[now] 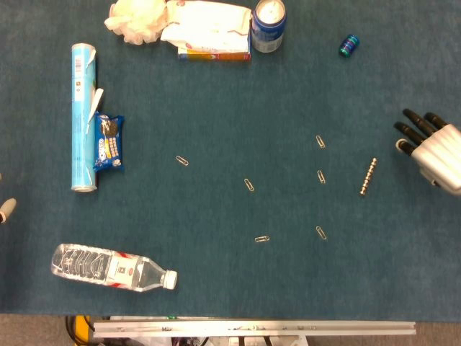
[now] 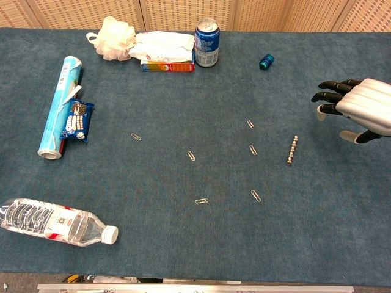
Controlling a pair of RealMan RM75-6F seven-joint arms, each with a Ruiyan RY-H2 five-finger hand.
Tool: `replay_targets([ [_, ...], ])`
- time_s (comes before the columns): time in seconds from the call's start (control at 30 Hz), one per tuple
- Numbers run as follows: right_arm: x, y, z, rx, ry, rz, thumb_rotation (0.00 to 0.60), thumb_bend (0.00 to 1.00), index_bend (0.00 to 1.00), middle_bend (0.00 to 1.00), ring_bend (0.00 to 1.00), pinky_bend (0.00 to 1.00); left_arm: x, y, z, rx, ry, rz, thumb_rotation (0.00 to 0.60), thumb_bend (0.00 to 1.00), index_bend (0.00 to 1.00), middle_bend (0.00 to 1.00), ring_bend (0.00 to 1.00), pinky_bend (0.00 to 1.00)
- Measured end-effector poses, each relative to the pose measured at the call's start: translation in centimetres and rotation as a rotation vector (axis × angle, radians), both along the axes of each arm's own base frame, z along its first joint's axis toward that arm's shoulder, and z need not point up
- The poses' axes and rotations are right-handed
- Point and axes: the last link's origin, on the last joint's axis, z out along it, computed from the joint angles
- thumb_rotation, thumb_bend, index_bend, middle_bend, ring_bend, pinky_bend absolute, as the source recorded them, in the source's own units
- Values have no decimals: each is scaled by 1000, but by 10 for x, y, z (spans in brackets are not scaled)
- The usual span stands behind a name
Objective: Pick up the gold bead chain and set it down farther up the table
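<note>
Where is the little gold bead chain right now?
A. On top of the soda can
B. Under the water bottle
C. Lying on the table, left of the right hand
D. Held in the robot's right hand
C: the gold bead chain lies loose on the table, apart from the open right hand.

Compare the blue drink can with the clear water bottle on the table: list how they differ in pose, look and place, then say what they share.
Pose: the blue drink can stands upright; the clear water bottle lies on its side.
Look: the can is opaque blue with a silver top; the bottle is see-through with a white cap and a label.
Place: the can is at the far edge beside a box; the bottle lies alone at the near left.
Shared: both rest on the blue table, untouched by either hand.
</note>
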Motion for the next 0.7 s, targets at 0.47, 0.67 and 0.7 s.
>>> replay_targets([
  [0.47, 1, -5, -25, 55, 7, 66, 600, 328, 381, 192, 70, 226, -1, -1, 1, 0, -5, 6, 600, 137, 496, 447, 327, 506],
  [0.67, 3, -7, -28, 50, 31, 88, 600, 239, 381, 177, 70, 226, -1, -1, 1, 0, -4, 5, 600, 137, 495, 447, 327, 506],
  [0.7, 4, -8, -28, 49, 35, 89, 600, 215, 381, 176, 70, 226, -1, -1, 1, 0, -4, 5, 600, 137, 495, 447, 327, 506],
])
